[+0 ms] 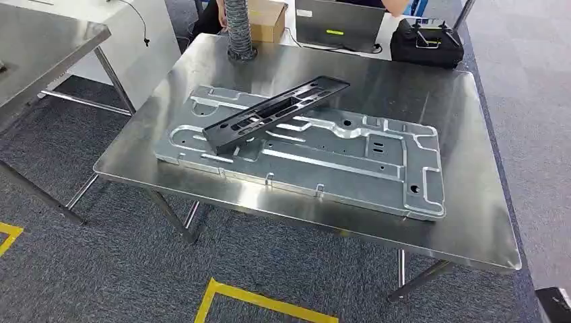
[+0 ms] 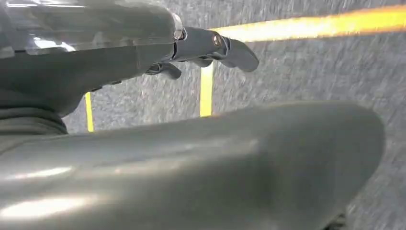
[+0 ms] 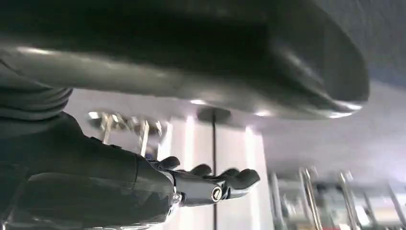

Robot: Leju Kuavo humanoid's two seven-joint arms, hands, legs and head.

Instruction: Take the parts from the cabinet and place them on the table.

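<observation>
While the head view looks down on a shiny steel desk (image 1: 431, 229), some things at the far edge are cut off. A person (image 1: 215, 17) behind the desk shows just a bit of dark clothes and bare skin. A grey ribbed hose (image 1: 237, 30) stands on the far side of the desk, and its top runs out of the picture. Near it sit one brown cardboard box (image 1: 269, 20), one laptop (image 1: 337, 23) and one black bag (image 1: 425, 42).

Two parts lie on the desk. One is a big flat silver metal plate (image 1: 350, 168) with ridges and holes. One is a long black bar (image 1: 276, 113), and it lies slanted on top of the plate, at the plate's left end. A second steel desk (image 1: 40, 47) pokes in at the top left, mostly cut off. Yellow tape lines (image 1: 262, 303) mark the grey carpet (image 1: 101, 269).

The left wrist view is blurry. It shows the left hand (image 2: 143, 62) over the carpet and yellow lines. Its fingers (image 2: 237, 52) stick out fairly straight and hold nothing. The thick thumb takes up much of the picture.

The right wrist view is blurry too. It shows the right hand (image 3: 158, 187), with fingers (image 3: 239, 179) bent a little and holding nothing. Behind it are pale shapes and shiny bars that are too blurry to name.
</observation>
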